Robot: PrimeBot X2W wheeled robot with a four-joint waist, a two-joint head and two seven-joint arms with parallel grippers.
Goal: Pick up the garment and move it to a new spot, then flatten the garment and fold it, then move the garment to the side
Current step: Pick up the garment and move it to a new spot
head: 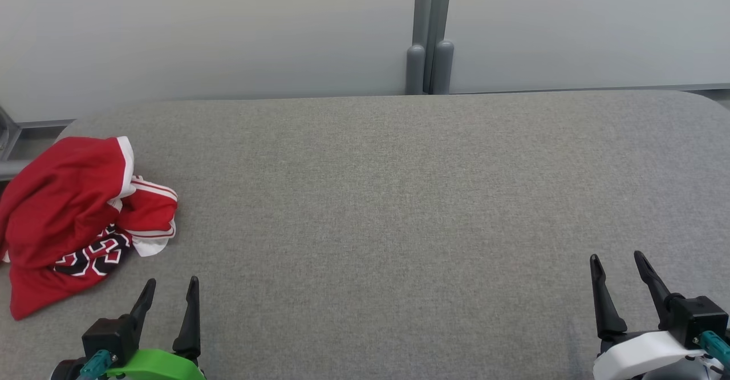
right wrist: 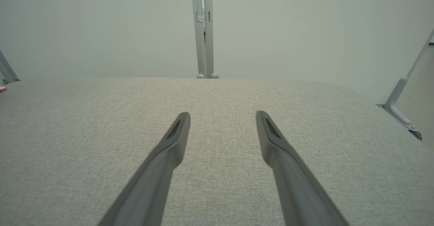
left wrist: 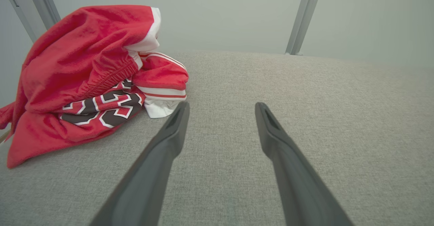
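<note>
A red garment [head: 63, 209] with white trim and a black-and-white number print lies crumpled in a heap at the far left of the grey table [head: 399, 197]. The left wrist view has the garment [left wrist: 84, 70] at upper left, just beyond the left fingertip. My left gripper [head: 172, 288] stands open at the lower left, a little in front of and to the right of the heap, empty [left wrist: 222, 109]. My right gripper [head: 617, 261] stands open at the lower right, far from the garment, with nothing between its fingers [right wrist: 223, 116].
Pale wall panels rise behind the table, joined by a grey post [head: 429, 32]. The table's left edge runs just beside the garment, where a metal bracket [head: 8, 140] shows. Another bracket [right wrist: 401, 107] sits off the right edge.
</note>
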